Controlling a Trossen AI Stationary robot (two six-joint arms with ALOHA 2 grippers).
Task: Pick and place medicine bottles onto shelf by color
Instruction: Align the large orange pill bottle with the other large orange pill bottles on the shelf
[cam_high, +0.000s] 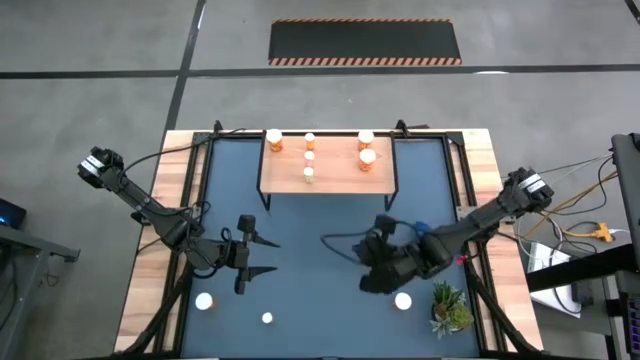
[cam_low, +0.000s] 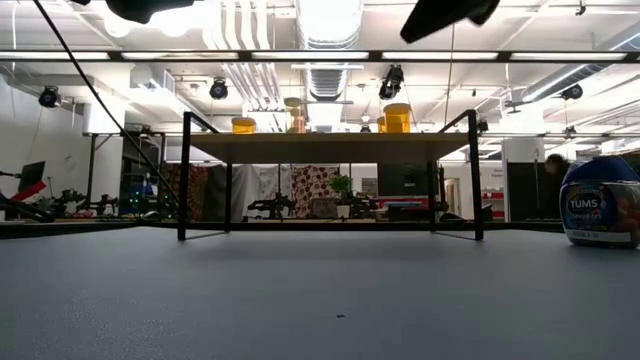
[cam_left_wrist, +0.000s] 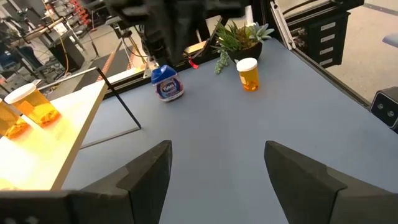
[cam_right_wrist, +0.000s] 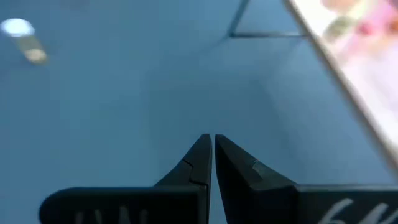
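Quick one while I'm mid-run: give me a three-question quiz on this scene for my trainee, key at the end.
1. True or false: the right end effector grips a bottle.
2. How many bottles stand on the shelf? A three, B six, C nine.
3. Fill in: the blue bottle stands on the ___, not on the shelf.

Key
1. False. It is shut on nothing; the left end effector hangs open over the mat.
2. B.
3. mat.
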